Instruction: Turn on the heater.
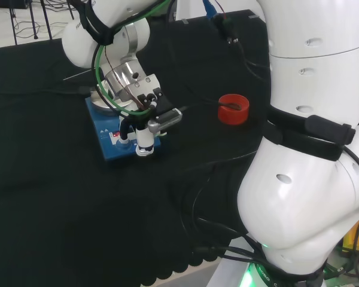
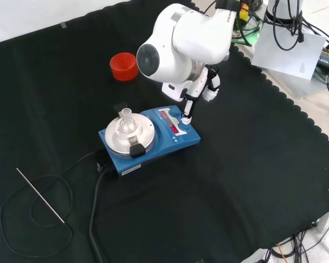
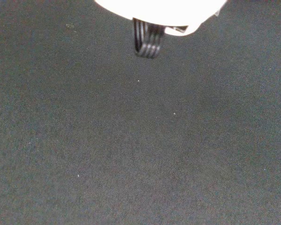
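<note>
One blue heater [image 2: 153, 143] mid-worktop [image 2: 252, 181]. In the front view its long axis runs lower-left to upper-right, control panel toward the right, round metal plate [image 2: 130, 138] toward the left. One small glass flask [image 2: 126, 116] on the plate. Hand [image 2: 193, 98] above the panel, one straight finger [image 2: 187, 112] pointing down at the controls. One red ring [image 2: 124, 66], one thin rod [image 2: 40, 195].

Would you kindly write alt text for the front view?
A robot hand points one finger down at the front panel of a blue heater on black cloth. A small glass flask stands on its round plate, and a red ribbed ring lies behind.
</note>
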Available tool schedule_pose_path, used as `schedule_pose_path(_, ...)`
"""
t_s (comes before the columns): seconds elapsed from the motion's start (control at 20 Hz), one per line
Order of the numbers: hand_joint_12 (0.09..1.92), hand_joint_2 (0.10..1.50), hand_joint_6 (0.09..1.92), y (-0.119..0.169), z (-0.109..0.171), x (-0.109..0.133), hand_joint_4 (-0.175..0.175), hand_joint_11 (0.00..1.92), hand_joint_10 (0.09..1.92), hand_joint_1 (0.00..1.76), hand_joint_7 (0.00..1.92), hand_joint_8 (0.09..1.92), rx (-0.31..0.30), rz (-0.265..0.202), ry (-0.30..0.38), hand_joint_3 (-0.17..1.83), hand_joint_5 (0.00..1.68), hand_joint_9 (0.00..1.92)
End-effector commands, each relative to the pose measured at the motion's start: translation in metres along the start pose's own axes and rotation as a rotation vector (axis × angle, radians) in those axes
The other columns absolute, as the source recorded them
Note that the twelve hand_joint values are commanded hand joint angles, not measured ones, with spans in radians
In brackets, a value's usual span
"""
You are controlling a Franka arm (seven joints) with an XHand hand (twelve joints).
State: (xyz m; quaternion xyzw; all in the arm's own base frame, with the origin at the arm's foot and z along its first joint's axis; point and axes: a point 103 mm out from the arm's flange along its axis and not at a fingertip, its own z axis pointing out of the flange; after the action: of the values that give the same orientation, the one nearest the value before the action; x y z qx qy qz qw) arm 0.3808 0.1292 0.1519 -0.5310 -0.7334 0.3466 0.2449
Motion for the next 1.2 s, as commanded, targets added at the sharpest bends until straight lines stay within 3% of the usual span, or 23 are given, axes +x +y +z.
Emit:
schedule_pose_path(0.05, 1.34, 0.66, 0.09, 0.001, 0.002, 0.0, -0.04, 1.49, 1.45, 1.4, 1.5, 1.54, 0.01, 0.012, -0.002, 1.05, 0.35, 1.65)
schedule_pose_path(0.5, 1.34, 0.66, 0.09, 0.003, 0.005, -0.005, -0.04, 1.49, 1.45, 1.4, 1.5, 1.54, 0.023, 0.008, -0.015, 1.05, 0.35, 1.65)
schedule_pose_path(1.2, 1.34, 0.66, 0.09, -0.03, -0.016, -0.015, -0.04, 1.49, 1.45, 1.4, 1.5, 1.54, -0.059, -0.026, 0.017, 1.05, 0.36, 1.65)
